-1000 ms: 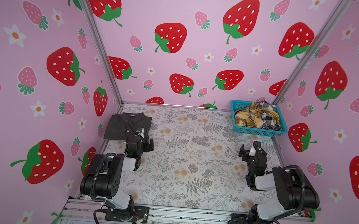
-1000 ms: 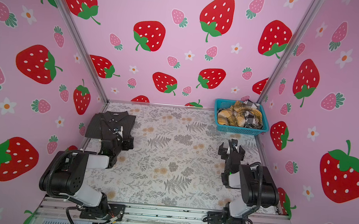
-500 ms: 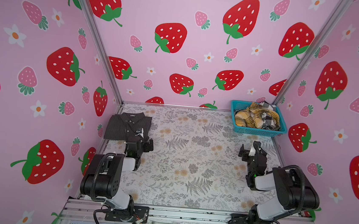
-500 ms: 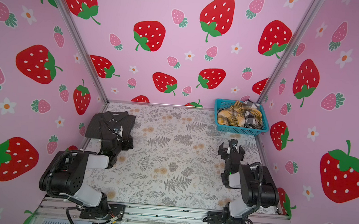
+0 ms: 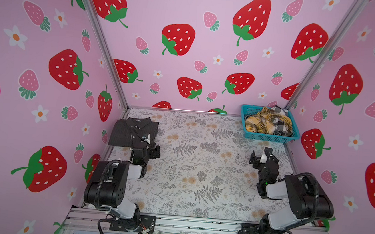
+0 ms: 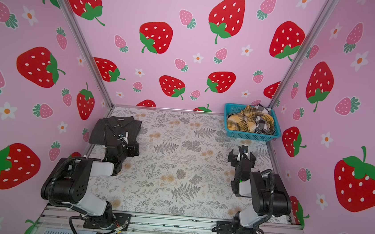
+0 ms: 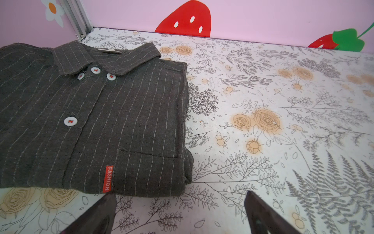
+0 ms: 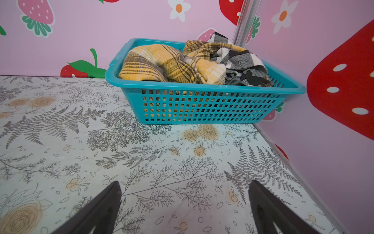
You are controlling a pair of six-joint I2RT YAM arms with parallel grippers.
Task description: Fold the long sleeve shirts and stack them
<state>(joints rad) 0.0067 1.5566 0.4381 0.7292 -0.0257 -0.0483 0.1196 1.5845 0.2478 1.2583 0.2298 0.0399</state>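
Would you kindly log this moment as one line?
striped shirt: folded on table; plaid shirt, check shirt: bunched in basket; left gripper: open; right gripper: open

Folded shirt (image 5: 129, 131) lies on the table (image 5: 200, 169), far left; basket (image 5: 270, 137) holding other shirts (image 5: 263, 124) stands far right.

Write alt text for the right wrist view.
A teal mesh basket holding a crumpled mustard plaid shirt and a black-and-white check shirt sits on a floral table against pink strawberry-print walls. The right tool, open and empty, faces it.
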